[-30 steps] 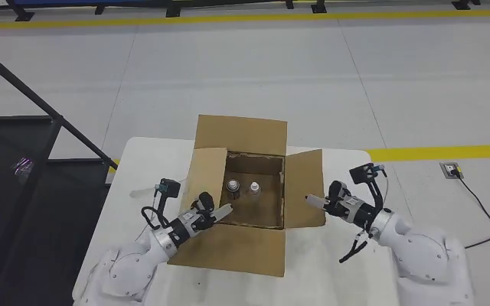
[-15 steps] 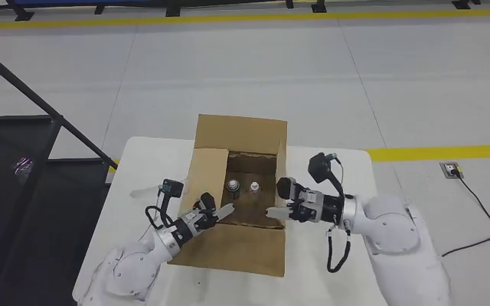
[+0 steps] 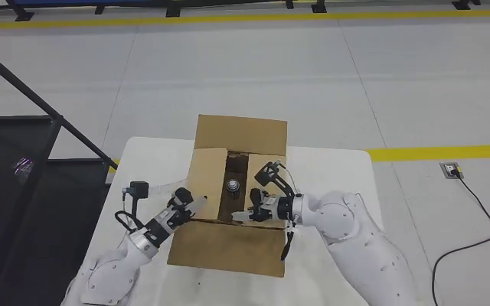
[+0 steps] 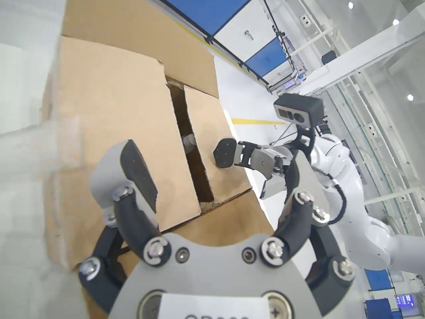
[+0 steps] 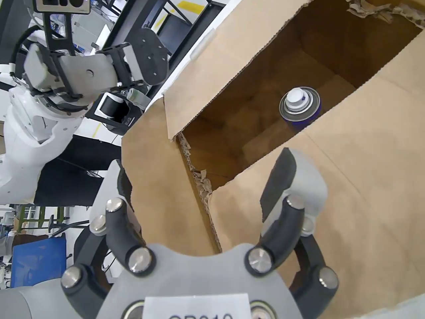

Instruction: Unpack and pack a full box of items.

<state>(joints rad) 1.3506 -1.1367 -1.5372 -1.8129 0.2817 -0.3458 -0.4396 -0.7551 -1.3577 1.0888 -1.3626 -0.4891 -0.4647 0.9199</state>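
The counter (image 3: 153, 164) carried the box (image 3: 230, 249) at its middle, the far flap (image 3: 241, 131) standing open. The left flap (image 3: 207, 182) and right flap (image 3: 269, 174) both leaned in over the opening, leaving a slot between them.

My right tool (image 3: 249, 214) sat at the right flap near the box's front corner, spread wide and gripping nothing, one pad laid against the cardboard. My left tool (image 3: 195, 201) hung just beside the left flap, likewise wide open and empty; I could not tell whether it touched. The can (image 3: 232, 186) stood upright on the box floor, showing through the slot, close under the right flap's edge.

I judged this to be the flap step, most likely closing the box over the can, though the scene alone did not rule out opening it. The next move, as I read it, called for pressing both side flaps down flat and together, pads kept on cardboard and clear of the can's cap. If one flap were pushed too far ahead, it could dive under the other.
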